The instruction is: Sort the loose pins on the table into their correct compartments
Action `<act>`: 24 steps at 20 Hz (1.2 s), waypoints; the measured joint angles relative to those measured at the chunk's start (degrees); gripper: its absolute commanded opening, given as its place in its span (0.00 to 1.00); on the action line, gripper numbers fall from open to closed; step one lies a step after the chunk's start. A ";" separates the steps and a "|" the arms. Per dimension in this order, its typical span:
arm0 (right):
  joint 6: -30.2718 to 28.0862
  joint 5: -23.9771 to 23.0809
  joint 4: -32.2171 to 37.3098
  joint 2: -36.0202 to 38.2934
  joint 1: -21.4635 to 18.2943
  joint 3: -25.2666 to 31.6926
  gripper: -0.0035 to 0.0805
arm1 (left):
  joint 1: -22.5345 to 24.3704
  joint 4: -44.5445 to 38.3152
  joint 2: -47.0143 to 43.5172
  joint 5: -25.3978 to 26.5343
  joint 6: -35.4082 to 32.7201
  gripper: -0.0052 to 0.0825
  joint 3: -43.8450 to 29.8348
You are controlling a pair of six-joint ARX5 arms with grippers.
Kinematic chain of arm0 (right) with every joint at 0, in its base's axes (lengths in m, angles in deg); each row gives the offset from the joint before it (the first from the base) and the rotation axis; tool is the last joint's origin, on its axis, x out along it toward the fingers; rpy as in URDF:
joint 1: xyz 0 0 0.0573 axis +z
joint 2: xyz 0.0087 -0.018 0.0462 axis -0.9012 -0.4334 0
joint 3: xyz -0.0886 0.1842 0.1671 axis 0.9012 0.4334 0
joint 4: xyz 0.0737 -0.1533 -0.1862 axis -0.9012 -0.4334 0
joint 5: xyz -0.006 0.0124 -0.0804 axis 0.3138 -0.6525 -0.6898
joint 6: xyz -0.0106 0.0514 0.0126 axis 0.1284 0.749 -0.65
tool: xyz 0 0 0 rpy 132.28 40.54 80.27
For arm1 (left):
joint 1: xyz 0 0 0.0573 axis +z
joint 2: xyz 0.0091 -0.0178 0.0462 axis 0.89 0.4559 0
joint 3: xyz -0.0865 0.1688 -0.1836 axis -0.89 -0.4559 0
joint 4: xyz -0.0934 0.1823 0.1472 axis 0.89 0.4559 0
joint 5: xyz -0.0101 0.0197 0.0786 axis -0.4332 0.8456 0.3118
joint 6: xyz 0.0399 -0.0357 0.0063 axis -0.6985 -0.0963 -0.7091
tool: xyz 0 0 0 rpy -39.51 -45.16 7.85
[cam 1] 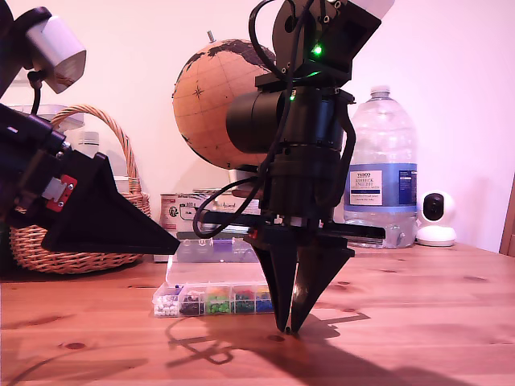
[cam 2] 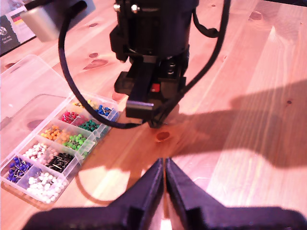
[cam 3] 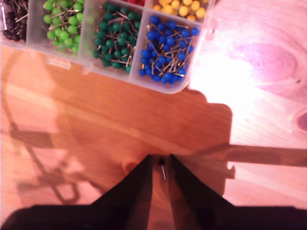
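Observation:
A dark-headed loose pin (cam 3: 160,162) lies on the pine table (cam 3: 96,120), in the narrow gap between the fingertips of my second gripper (cam 3: 160,157). The jaws stand slightly apart and neither touches the pin. That gripper (cam 1: 286,330) points straight down with its tips at the table, just off the exterior view's right end of the clear box of compartments (cam 1: 213,299). The blue cell (cam 3: 165,48) is the nearest one. My first gripper (cam 2: 164,162) is shut and empty. It hovers at the exterior view's left (cam 1: 175,237), above the table in front of the box (cam 2: 53,153).
The box's clear lid (cam 1: 213,257) lies open behind it. Along the back stand a wicker basket (cam 1: 80,233), a cork globe (cam 1: 221,100), a printed tin box (cam 1: 189,211), a large water bottle (cam 1: 380,169) and a small white camera (cam 1: 437,219).

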 measured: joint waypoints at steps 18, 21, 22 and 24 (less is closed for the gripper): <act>-1.36 0.07 -1.64 -0.04 0.00 0.00 0.03 | 0.00 0.00 0.00 0.00 0.00 0.03 0.00; -1.55 0.15 -2.45 -0.04 0.00 -0.04 0.03 | 0.00 0.00 0.00 0.00 0.00 0.03 0.00; -1.88 0.15 -2.99 -0.04 0.00 -0.11 0.03 | 0.00 0.00 0.00 0.00 0.00 0.03 0.00; -3.04 0.15 -5.38 -0.42 0.00 -1.14 0.03 | 0.00 0.00 0.00 0.00 0.00 0.03 0.00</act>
